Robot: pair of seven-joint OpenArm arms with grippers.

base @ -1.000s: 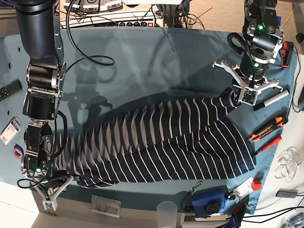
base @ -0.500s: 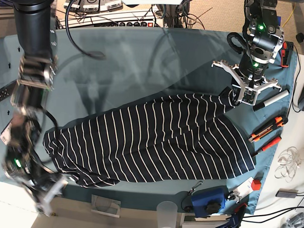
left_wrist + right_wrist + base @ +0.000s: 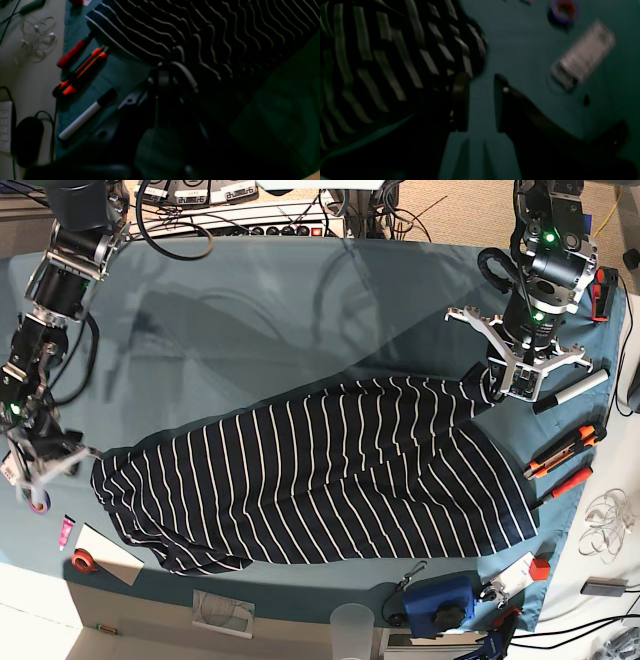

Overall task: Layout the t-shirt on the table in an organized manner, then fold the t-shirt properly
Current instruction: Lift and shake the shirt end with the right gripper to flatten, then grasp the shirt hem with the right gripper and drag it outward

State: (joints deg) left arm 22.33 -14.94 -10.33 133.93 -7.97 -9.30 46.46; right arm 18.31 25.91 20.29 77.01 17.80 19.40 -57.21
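T-shirt lies stretched across the middle of the table, long axis running between the two arms, bunched and rumpled along the near edge, not yet flat.

Left gripper is clamped on a corner of the fabric at the far end, cloth pinched up off the surface. Right gripper has its jaws apart with nothing between them, just beside the opposite end of the shirt, table cloth visible through the gap.

Step in hand looks like spreading. My take: keep the left pinch, have the right take the nearest hem corner rather than a fold, then pull apart evenly so the stripes run straight before any fold.

Clutter around:
- white marker and orange utility knife just beside the left gripper, red-handled tool touching or under the shirt edge
- purple tape roll and clear plastic case near the right gripper
- blue device and plastic cup at the near table edge

Risk: dragging the hem could sweep the tools on the left side.
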